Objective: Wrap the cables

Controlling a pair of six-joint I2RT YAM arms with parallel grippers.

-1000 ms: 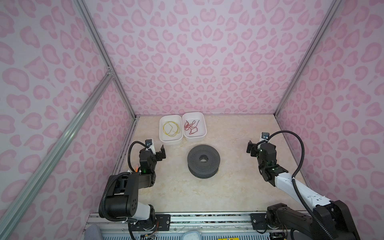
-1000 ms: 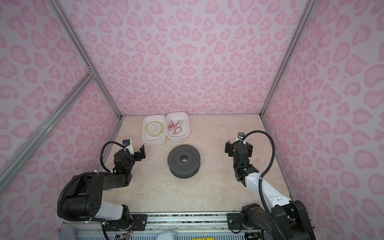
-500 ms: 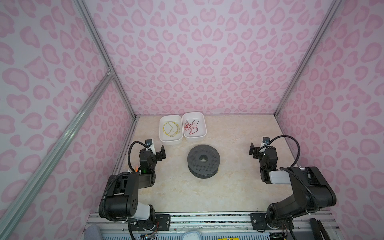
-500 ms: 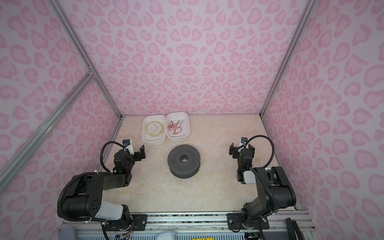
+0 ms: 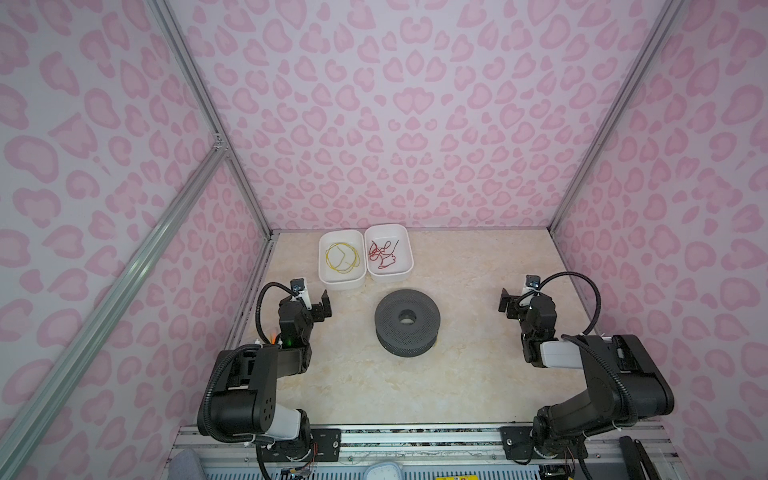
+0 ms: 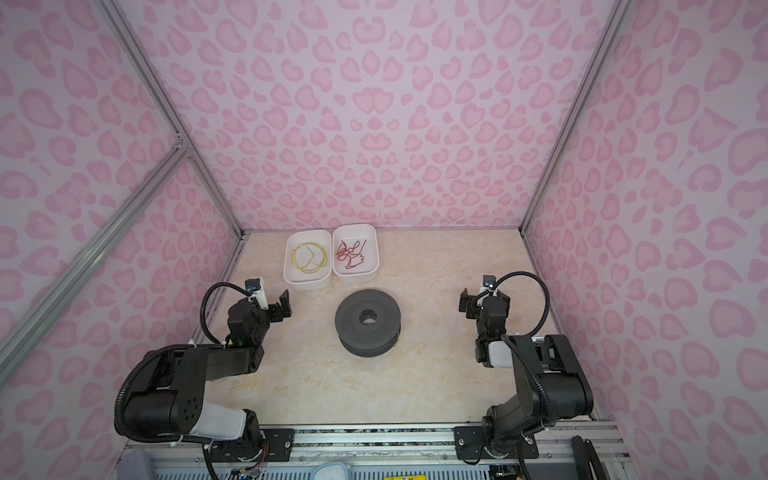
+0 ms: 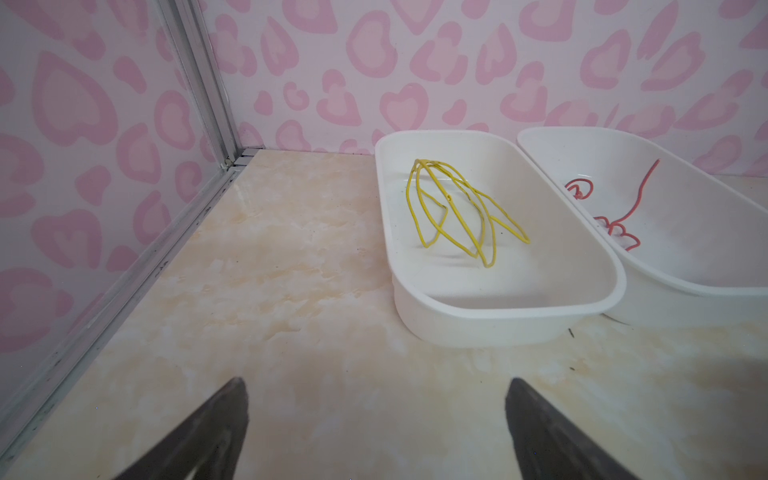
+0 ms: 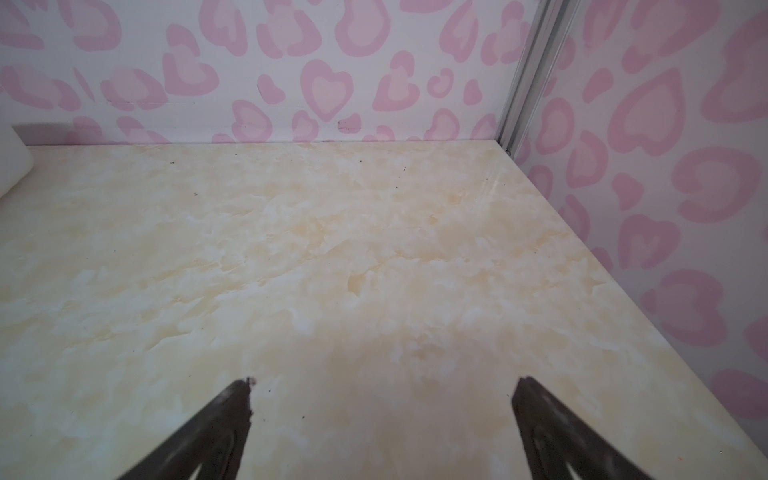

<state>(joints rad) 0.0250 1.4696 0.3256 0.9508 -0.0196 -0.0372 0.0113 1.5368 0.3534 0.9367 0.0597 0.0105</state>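
The yellow cables (image 5: 341,257) (image 6: 308,257) (image 7: 457,208) lie in loose loops in the left white tray (image 5: 332,282) (image 7: 498,324) at the back of the table. In both top views a dark grey spool (image 5: 407,322) (image 6: 368,322) lies flat in the middle. My left gripper (image 5: 316,301) (image 6: 276,303) (image 7: 376,386) hovers open just in front of the yellow cables' tray, empty. Off to the spool's right, my right gripper (image 5: 515,301) (image 6: 473,301) (image 8: 384,384) stands open over bare table, holding nothing.
A second white tray (image 5: 403,276) (image 7: 685,307) with a red cable (image 5: 384,254) (image 7: 615,228) stands right beside the first. Pink patterned walls with metal posts (image 7: 208,83) (image 8: 523,75) close in the table on three sides.
The right arm has folded back toward its base, with its gripper staying near the same spot, still open. The left arm has not moved.
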